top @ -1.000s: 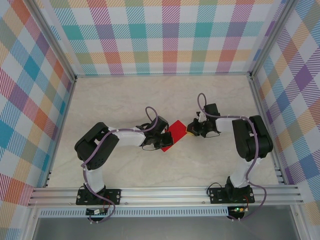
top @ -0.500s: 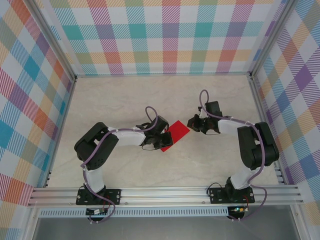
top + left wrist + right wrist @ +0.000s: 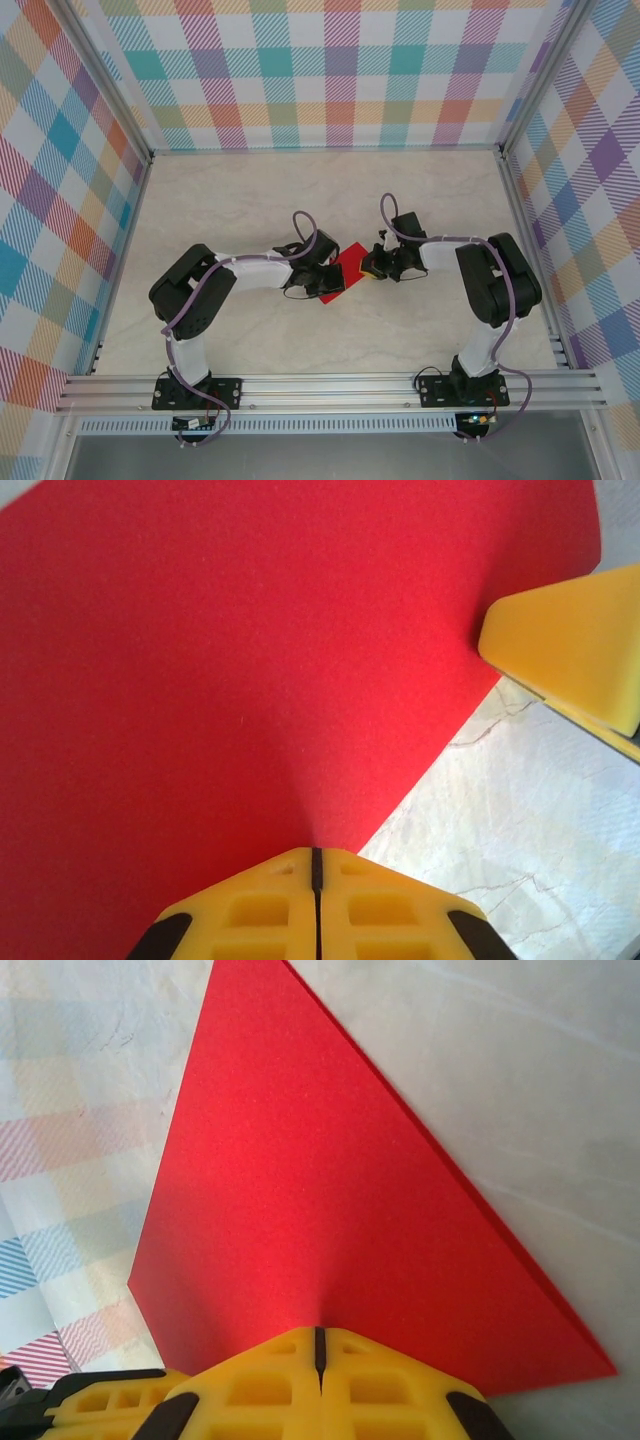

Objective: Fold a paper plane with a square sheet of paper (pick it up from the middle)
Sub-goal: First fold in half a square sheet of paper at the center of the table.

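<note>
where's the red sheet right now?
Top view: the red sheet is near the middle of the table, with the left gripper shut on its left side and the right gripper shut on its right side.

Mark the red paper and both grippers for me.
red paper (image 3: 350,262), top external view, middle of its visible red face.
left gripper (image 3: 316,853), left wrist view, seam between its shut yellow fingertips.
right gripper (image 3: 319,1332), right wrist view, seam between its shut yellow fingertips.
</note>
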Controlling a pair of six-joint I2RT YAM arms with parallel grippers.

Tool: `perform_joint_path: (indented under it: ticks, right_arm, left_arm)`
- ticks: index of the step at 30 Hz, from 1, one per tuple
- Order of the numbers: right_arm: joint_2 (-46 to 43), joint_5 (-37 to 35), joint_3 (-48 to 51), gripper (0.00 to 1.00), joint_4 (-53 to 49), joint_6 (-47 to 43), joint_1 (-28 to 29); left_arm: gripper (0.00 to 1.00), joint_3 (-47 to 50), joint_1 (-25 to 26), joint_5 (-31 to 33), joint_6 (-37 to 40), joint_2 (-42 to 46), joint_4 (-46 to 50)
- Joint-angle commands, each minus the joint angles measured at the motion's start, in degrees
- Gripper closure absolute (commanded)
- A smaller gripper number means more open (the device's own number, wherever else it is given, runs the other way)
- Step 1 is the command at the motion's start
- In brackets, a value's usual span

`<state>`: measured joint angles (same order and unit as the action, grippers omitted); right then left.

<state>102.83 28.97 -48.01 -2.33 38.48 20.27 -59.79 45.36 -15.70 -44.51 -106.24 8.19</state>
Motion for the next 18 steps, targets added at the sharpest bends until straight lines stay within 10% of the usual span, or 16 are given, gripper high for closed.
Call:
perform_joint_path:
  ticks: [1,18]
  right_arm:
    - [1.9,-3.9,-1.1,0.97,-4.6,-1.2,0.0]
    - [3.5,-5.7,-0.8,0.97,-6.6,-0.9,0.1]
  left_arm:
    - [0.93,-3.9,0.8,-3.1,2.4,-0.2,3.5]
    - [0.94,-6.1,0.8,0.2,1.6,-7.4,0.2]
